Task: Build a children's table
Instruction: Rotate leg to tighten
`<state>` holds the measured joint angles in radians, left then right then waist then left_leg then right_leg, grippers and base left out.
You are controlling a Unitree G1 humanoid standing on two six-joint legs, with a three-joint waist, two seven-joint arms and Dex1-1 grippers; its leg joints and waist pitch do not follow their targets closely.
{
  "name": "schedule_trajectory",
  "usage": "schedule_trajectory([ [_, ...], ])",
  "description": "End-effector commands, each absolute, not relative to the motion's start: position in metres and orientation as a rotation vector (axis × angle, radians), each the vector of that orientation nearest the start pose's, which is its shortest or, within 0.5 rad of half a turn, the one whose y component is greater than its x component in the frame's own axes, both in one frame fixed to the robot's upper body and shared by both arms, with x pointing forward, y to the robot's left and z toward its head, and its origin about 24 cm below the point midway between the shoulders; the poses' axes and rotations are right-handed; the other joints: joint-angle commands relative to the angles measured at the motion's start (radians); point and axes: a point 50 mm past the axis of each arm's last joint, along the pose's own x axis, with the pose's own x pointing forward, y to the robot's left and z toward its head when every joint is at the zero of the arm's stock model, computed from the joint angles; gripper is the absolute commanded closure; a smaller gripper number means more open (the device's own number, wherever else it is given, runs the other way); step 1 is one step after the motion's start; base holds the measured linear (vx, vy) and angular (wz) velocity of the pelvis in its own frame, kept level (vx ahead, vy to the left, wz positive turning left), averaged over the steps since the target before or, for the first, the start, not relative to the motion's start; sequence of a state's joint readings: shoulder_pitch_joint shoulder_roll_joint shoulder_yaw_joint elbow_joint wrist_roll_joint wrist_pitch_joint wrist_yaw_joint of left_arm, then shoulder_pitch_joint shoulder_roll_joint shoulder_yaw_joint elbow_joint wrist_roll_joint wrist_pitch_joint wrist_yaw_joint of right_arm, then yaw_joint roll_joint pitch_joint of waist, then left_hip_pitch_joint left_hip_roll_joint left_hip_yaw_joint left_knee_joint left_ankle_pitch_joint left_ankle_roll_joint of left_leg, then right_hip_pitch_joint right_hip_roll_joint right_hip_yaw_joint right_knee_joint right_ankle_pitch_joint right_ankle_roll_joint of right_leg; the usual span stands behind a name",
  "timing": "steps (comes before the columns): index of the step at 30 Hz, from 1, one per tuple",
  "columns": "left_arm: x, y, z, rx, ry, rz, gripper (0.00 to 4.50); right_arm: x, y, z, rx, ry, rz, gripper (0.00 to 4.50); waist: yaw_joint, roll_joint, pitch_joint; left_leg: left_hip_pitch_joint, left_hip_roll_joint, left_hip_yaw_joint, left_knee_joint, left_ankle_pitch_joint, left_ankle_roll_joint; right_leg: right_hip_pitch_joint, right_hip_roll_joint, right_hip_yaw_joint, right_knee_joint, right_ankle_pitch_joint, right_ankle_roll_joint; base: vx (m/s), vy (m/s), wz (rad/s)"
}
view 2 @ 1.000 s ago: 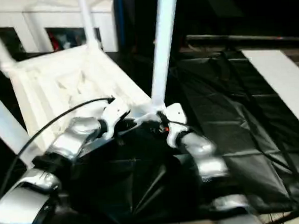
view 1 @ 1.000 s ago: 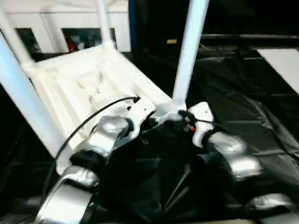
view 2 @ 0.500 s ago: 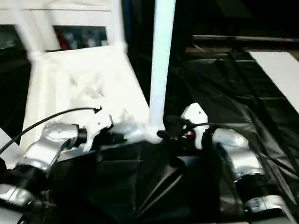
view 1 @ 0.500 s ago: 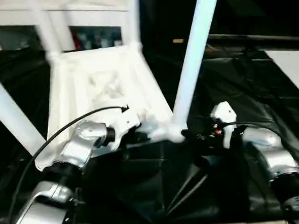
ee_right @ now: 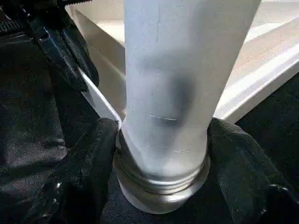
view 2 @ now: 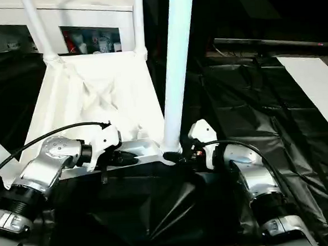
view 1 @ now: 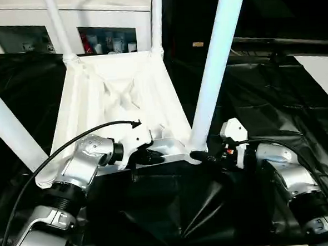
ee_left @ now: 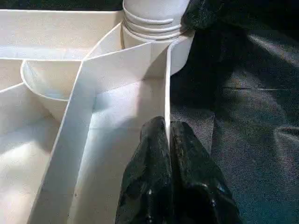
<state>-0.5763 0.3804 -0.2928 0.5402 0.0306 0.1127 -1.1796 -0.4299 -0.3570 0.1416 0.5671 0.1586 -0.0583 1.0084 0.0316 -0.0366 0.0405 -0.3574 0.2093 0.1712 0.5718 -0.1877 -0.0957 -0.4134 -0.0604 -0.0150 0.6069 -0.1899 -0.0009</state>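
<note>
Upturned white table top (view 1: 118, 98), ribs showing; left gripper (ee_left: 169, 140) pinches its rim, right gripper (ee_right: 161, 140) clasps the near leg (view 1: 216, 64).

The table top (view 1: 118, 103) and its legs (view 1: 213, 70) are plain white, set against a glossy black sheet (view 1: 274, 110); beside the top, silver forearms (view 1: 83, 167) end in black fingers (ee_left: 154, 186).

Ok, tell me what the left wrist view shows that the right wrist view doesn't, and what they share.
Left wrist view: the left gripper pinching the table top's thin rim wall, with the ribbed underside beside it. Right wrist view: the right gripper with a finger on each side of the near leg, just above its socket. Both show that leg's ringed socket and the black sheet.
</note>
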Motion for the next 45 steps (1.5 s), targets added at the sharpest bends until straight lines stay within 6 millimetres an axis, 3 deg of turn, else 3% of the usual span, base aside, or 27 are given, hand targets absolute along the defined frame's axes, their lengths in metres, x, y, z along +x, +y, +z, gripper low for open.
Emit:
schedule_trajectory([
  [1,0.306,0.121,0.047,0.408,0.452,-1.389,4.5,0.305,-0.155,0.038,-0.177,0.225,1.08,1.35,-0.002,-0.008,-0.056,-0.001,0.011,0.012,-0.051,-0.146,0.076,0.06,-0.047,0.025,-0.062,-0.084,-0.245,0.0,0.0,0.0],
  [7,0.305,0.123,0.046,0.404,0.462,-1.388,4.5,0.304,-0.156,0.037,-0.152,0.238,1.094,1.85,-0.002,-0.009,-0.058,-0.001,0.011,0.013,-0.048,-0.129,0.089,0.061,-0.046,0.025,-0.058,-0.053,-0.255,0.0,0.0,0.0],
  [19,0.302,0.123,0.043,0.381,0.489,-1.381,4.5,0.303,-0.155,0.033,-0.113,0.242,1.078,1.91,-0.002,-0.008,-0.058,-0.001,0.01,0.012,-0.047,-0.125,0.09,0.061,-0.046,0.024,-0.057,-0.062,-0.255,0.0,0.0,0.0],
  [21,0.308,0.121,0.038,0.374,0.497,-1.288,4.5,0.311,-0.154,0.026,-0.111,0.243,0.923,1.91,-0.006,-0.007,-0.053,-0.001,0.01,0.011,-0.051,-0.154,0.07,0.057,-0.046,0.023,-0.064,-0.119,-0.247,0.0,0.0,0.0],
  [23,0.317,0.118,0.034,0.364,0.497,-1.171,4.5,0.318,-0.154,0.018,-0.094,0.26,0.755,1.91,-0.013,-0.008,-0.045,0.004,0.008,0.012,-0.056,-0.223,0.039,0.049,-0.047,0.022,-0.08,-0.258,-0.218,0.0,0.0,0.0],
  [24,0.321,0.116,0.032,0.352,0.504,-1.114,4.5,0.32,-0.153,0.015,-0.087,0.266,0.687,1.91,-0.016,-0.009,-0.043,0.008,0.006,0.008,-0.057,-0.265,0.018,0.047,-0.049,0.022,-0.088,-0.362,-0.187,0.0,0.0,0.0],
  [26,0.327,0.113,0.031,0.336,0.504,-1.043,4.5,0.323,-0.151,0.012,-0.064,0.271,0.603,1.91,-0.021,-0.008,-0.045,0.01,0.005,0.003,-0.057,-0.298,0.001,0.041,-0.05,0.022,-0.097,-0.452,-0.145,0.0,0.0,0.0],
  [28,0.336,0.108,0.028,0.325,0.516,-0.907,4.5,0.328,-0.148,0.008,0.007,0.268,0.402,1.91,-0.024,-0.007,-0.045,0.009,0.004,0.003,-0.058,-0.296,0.001,0.038,-0.049,0.025,-0.098,-0.45,-0.136,0.0,0.0,0.0],
  [32,0.344,0.1,0.027,0.343,0.509,-0.83,4.5,0.33,-0.136,0.002,0.04,0.306,0.267,1.91,-0.026,-0.004,-0.048,0.007,0.001,0.003,-0.058,-0.293,0.008,0.038,-0.044,0.024,-0.096,-0.388,-0.141,0.0,0.0,0.0],
  [35,0.346,0.096,0.026,0.366,0.508,-0.806,4.5,0.331,-0.125,0.0,0.048,0.323,0.243,1.91,-0.024,-0.002,-0.051,0.003,0.002,0.003,-0.059,-0.279,0.013,0.043,-0.044,0.024,-0.089,-0.319,-0.156,0.0,0.0,0.0],
  [38,0.346,0.091,0.025,0.393,0.505,-0.816,4.5,0.332,-0.11,0.003,0.044,0.291,0.308,1.91,-0.022,-0.003,-0.051,0.003,0.002,0.004,-0.059,-0.283,0.021,0.044,-0.046,0.025,-0.09,-0.316,-0.159,0.0,0.0,0.0],
  [41,0.346,0.092,0.025,0.402,0.501,-0.826,4.5,0.332,-0.111,0.008,0.082,0.246,0.328,1.91,-0.021,-0.004,-0.049,0.002,0.003,0.004,-0.06,-0.297,0.027,0.043,-0.048,0.024,-0.093,-0.339,-0.154,0.0,0.0,0.0],
  [43,0.346,0.092,0.025,0.406,0.501,-0.826,4.5,0.333,-0.112,0.014,0.114,0.202,0.333,1.21,-0.018,-0.005,-0.051,0.003,0.005,0.004,-0.06,-0.292,0.031,0.043,-0.049,0.025,-0.093,-0.334,-0.153,0.0,0.0,0.0],
  [45,0.345,0.093,0.025,0.414,0.489,-0.848,4.5,0.333,-0.118,0.02,0.13,0.164,0.356,1.19,-0.014,-0.007,-0.049,0.0,0.005,0.004,-0.062,-0.288,0.039,0.046,-0.048,0.025,-0.092,-0.32,-0.154,0.0,0.0,0.0],
])
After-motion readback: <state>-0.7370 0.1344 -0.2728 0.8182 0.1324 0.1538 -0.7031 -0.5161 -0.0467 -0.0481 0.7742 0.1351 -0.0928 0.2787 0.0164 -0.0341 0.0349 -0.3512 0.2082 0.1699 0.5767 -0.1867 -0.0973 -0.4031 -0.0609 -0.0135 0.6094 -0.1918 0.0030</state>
